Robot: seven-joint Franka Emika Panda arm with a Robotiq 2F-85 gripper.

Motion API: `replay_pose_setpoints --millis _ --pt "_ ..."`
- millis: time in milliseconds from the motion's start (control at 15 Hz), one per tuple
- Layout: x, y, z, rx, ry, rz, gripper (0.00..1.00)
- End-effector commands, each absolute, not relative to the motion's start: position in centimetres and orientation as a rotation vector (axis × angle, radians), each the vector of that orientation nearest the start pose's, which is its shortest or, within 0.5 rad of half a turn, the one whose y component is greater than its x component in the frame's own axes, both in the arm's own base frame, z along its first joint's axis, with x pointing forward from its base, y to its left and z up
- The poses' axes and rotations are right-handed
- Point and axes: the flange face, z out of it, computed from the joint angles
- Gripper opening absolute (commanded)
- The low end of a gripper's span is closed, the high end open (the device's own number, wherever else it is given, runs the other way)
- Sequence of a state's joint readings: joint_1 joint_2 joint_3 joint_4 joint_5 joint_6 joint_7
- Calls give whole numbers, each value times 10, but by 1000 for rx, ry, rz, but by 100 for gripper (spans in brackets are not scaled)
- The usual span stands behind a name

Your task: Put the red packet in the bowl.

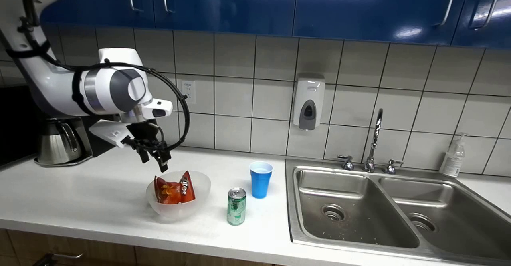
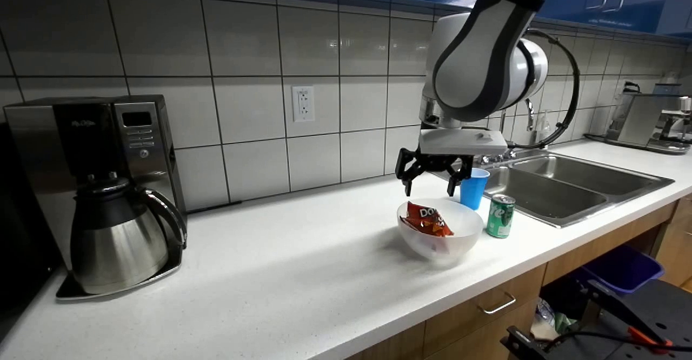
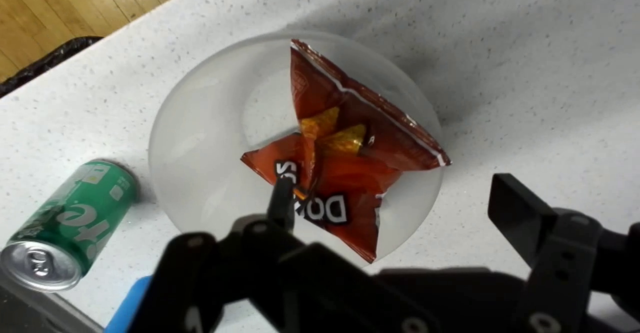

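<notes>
"Red packet point(image 2: 427, 222): where do we see it?"
"Inside the whitish bowl point(image 2: 458, 246), crumpled. Above it we have the gripper point(image 2: 430, 191), fingers point(image 3: 520, 218) spread wide, and the can point(image 2: 500, 217) stands near the bowl."

I'm seeing glossy creased film on the red packet point(image 3: 345, 173), frosted smooth plastic on the bowl point(image 3: 200, 138). Sink point(image 1: 363, 214) is reading satin metal, cabinets point(image 1: 223, 8) are looking glossy, drawer point(image 2: 465, 317) is showing wood grain.
</notes>
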State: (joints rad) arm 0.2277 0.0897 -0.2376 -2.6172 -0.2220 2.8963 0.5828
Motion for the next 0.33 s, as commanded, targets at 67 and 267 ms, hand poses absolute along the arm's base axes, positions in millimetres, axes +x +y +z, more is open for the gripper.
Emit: replay_pose_setpoints --millis 67,267 --pt "398 24 270 -3136 432 -308 100" --pt "405 32 261 -3124 464 -286 100"
